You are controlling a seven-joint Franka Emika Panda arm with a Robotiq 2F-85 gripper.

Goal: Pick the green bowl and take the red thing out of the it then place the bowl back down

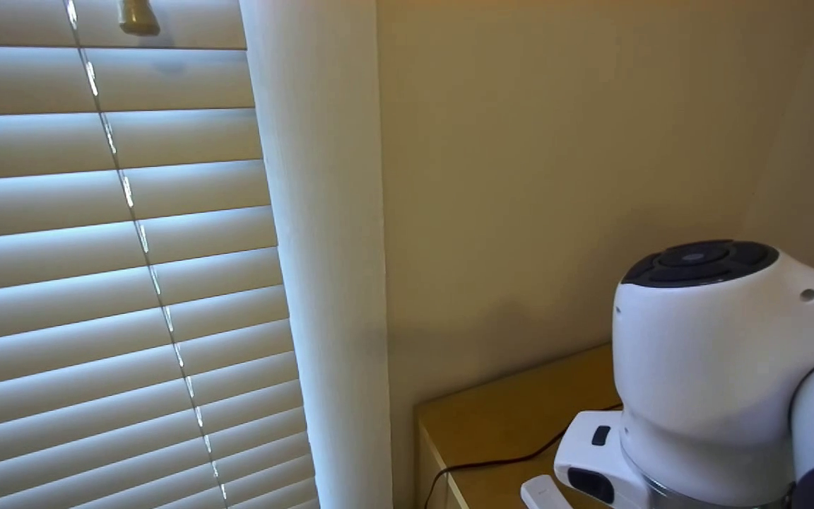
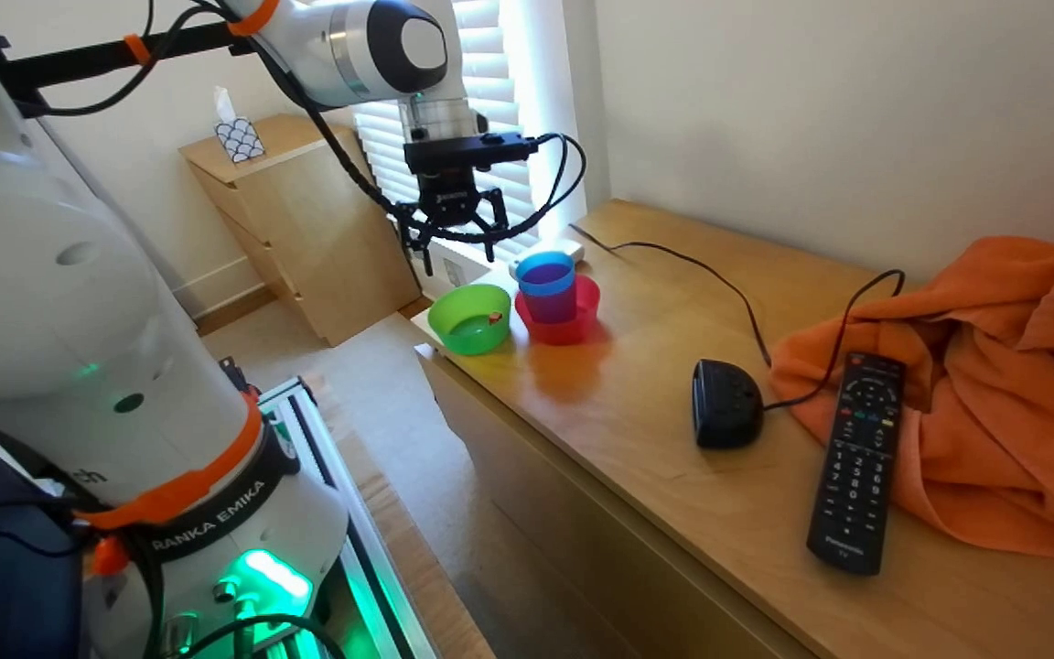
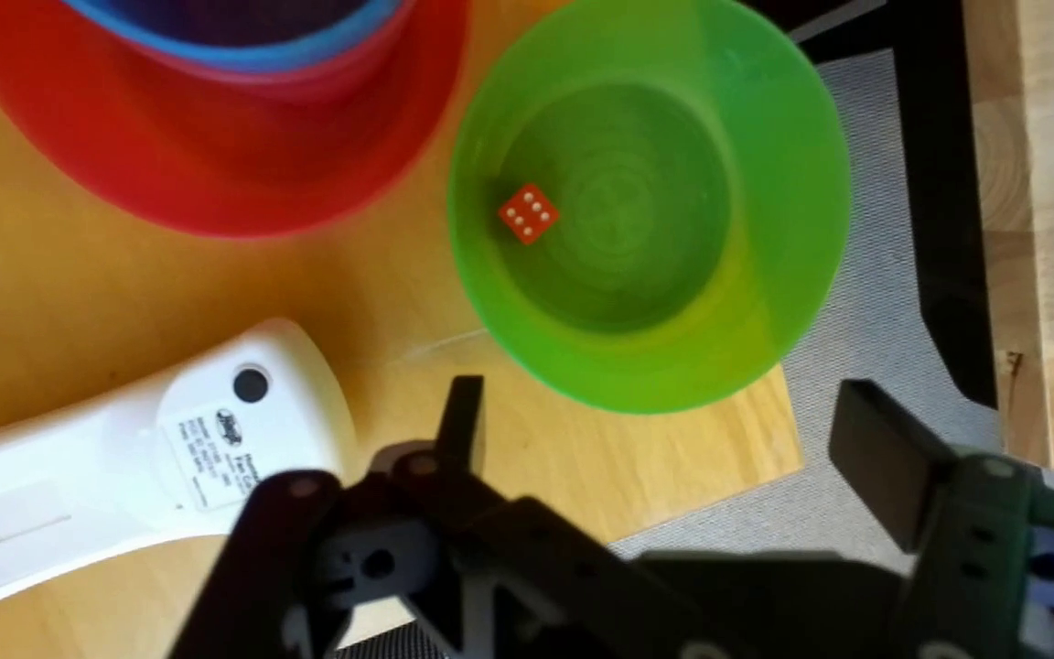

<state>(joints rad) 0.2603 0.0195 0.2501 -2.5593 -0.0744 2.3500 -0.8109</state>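
When seen from the wrist view, the green bowl rests upright at the corner of the wooden worktop, and the red die lies inside it, near the edge of the bowl's floor, six white pips uppermost. The gripper is in the released condition: its fingers are spread wide, with the worktop showing between them. Just beside the green bowl stands a red bowl containing a blue-rimmed cup. A white device bearing a printed label lies on the worktop near both bowls.

In an exterior view, the arm holds the gripper above the worktop, fingers directed downward and apart from the green bowl below. A black unit stands well apart from both bowls. A black remote control lies partly on an orange cloth. A tissue box stands on a wooden cabinet in the background.

In an exterior view, a window blind hangs at the left and the arm occupies the lower right. A dark cable crosses the worktop near the arm.
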